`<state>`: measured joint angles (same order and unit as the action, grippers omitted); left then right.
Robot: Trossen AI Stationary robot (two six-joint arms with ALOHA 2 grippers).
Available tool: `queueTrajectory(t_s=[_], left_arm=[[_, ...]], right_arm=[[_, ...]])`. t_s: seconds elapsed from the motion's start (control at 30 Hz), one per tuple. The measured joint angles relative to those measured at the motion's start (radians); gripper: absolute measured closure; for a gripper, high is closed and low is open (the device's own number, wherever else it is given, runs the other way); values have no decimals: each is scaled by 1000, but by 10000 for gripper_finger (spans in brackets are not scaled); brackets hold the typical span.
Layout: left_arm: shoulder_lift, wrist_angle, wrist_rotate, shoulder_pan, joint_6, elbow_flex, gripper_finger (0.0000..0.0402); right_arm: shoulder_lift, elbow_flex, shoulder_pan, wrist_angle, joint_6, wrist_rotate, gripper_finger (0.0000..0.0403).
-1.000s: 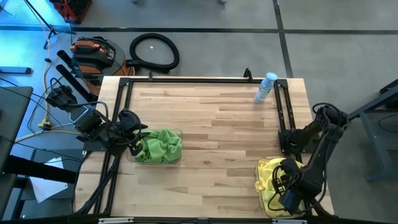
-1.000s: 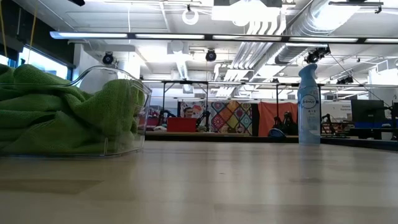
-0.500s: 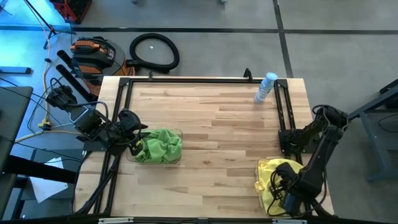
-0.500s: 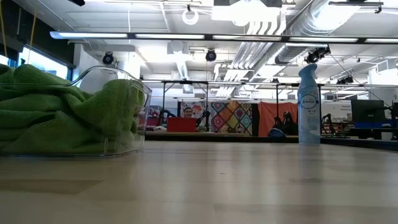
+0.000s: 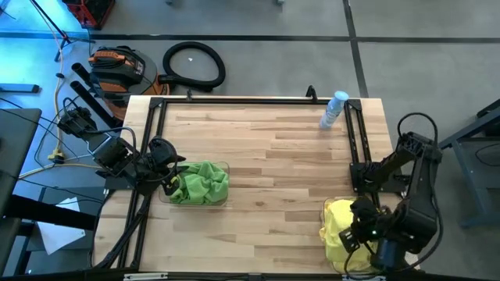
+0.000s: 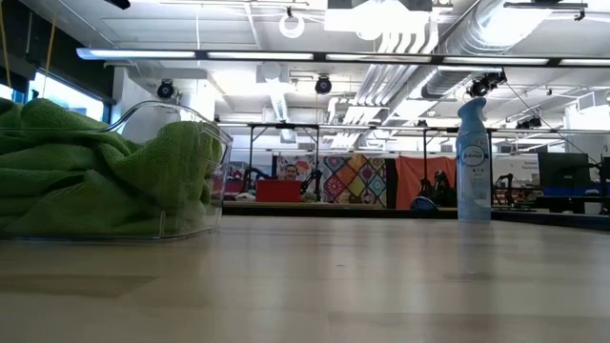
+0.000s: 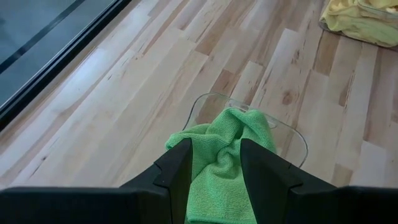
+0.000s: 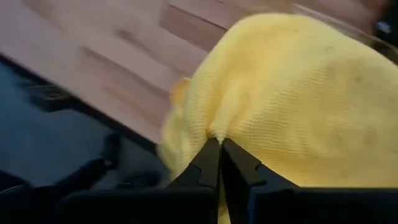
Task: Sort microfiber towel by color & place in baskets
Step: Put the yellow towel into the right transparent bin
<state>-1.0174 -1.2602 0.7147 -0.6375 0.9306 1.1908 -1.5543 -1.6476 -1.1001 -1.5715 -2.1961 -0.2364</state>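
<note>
Green microfiber towels (image 5: 201, 183) fill a clear basket (image 5: 226, 167) at the table's left. My left gripper (image 7: 214, 168) hangs open over that basket's left end, with green cloth (image 7: 217, 155) showing in the gap between its fingers. Yellow towels (image 5: 340, 222) lie heaped in the other basket (image 5: 326, 204) at the near right corner. My right gripper (image 8: 219, 149) is above this heap, pointing down and shut on the yellow cloth. The gripper can be seen in the high view. My left gripper: I cannot tell whether its fingers touch the green cloth between them. My right gripper pinches a small raised fold of the top yellow towel (image 8: 214, 132) between its two fingertips, coming steeply from above. The cloth is drawn up into a peak at the fingers, and the rest lies on the heap.
A spray bottle (image 5: 333, 109) stands at the far right of the table. Black metal frames (image 5: 148, 140) (image 5: 358, 136) run along both sides. Bare wood (image 5: 273, 164) lies between the two baskets. The yellow heap sits close to the table's near edge (image 8: 118, 118).
My right arm has risen over the yellow heap and its wrist has tipped further downward. The yellow heap's top now stands higher and more bunched than before.
</note>
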Motion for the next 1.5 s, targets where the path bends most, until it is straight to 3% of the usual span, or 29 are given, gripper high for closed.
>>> queueTrajectory(t_s=[0.27, 0.4, 0.5, 0.67, 0.8, 0.9, 1.0, 1.33, 1.5], left_arm=[[0, 0, 0, 0, -17, 0, 277], [0, 0, 0, 0, -17, 0, 277], [0, 0, 0, 0, -18, 0, 277], [0, 0, 0, 0, -18, 0, 277], [0, 0, 1, 0, -18, 0, 277], [0, 0, 5, 0, -19, 0, 277], [0, 0, 13, 0, -19, 0, 277], [0, 0, 28, 11, -19, 0, 277], [0, 0, 29, 24, -19, 0, 277]], right_arm=[[0, -112, 1, 1, 91, -329, 402], [0, -150, 7, 1, 133, -350, 402], [0, -155, 8, 0, 129, -232, 403], [0, -123, 14, 2, 34, 118, 403], [0, -53, 13, 1, -53, 458, 403], [0, 15, 3, 0, -82, 598, 403], [0, 89, -3, 0, -85, 666, 403], [16, 310, -52, 1, -138, 656, 403], [74, 354, -86, 1, -141, 690, 403]])
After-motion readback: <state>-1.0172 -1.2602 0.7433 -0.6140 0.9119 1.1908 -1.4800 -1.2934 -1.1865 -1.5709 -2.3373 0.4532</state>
